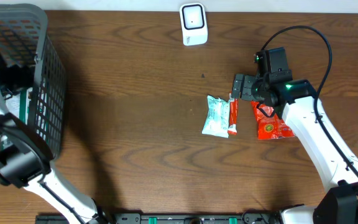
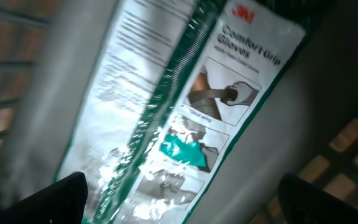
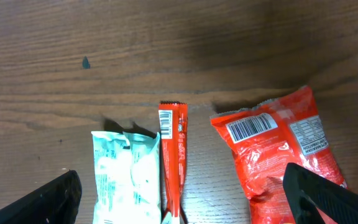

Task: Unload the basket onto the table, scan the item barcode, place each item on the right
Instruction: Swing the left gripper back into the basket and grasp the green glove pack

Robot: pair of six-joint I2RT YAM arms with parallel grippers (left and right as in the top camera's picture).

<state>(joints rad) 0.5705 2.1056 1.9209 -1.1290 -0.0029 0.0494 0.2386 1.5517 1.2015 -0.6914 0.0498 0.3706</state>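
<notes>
Left gripper (image 2: pixel 185 208): seen up close only by its own wrist camera. The two dark fingertips (image 2: pixel 67 196) sit at the bottom corners of that view, spread wide with nothing pinched between them.
Glove pack (image 2: pixel 185 118): lies in the basket (image 1: pixel 48 81) just beyond the left gripper, tilted across the view. The printed front and a green seam face the camera, and the picture is blurred.
Overhead view of the left side: the left arm reaches into the basket at the left edge of the table (image 1: pixel 135 124). I cannot make out the pack or the jaws clearly from here.
Right gripper (image 1: pixel 241 87): hovers over the table right of centre with its jaws fully apart, holding nothing.
Right wrist view: the fingertips (image 3: pixel 328 199) frame three things lying flat below them.
Red bag (image 3: pixel 278 149): rightmost of the three, with its barcode (image 3: pixel 250 127) facing up. The code shows only in this close view.
Red stick (image 3: pixel 174 155): narrow, lying between the bag and the pale packet (image 3: pixel 126 174), which it touches.
Scanner (image 1: pixel 193 23): white, at the far edge of the table, well apart from the three things. It appears only in the overhead view.
</notes>
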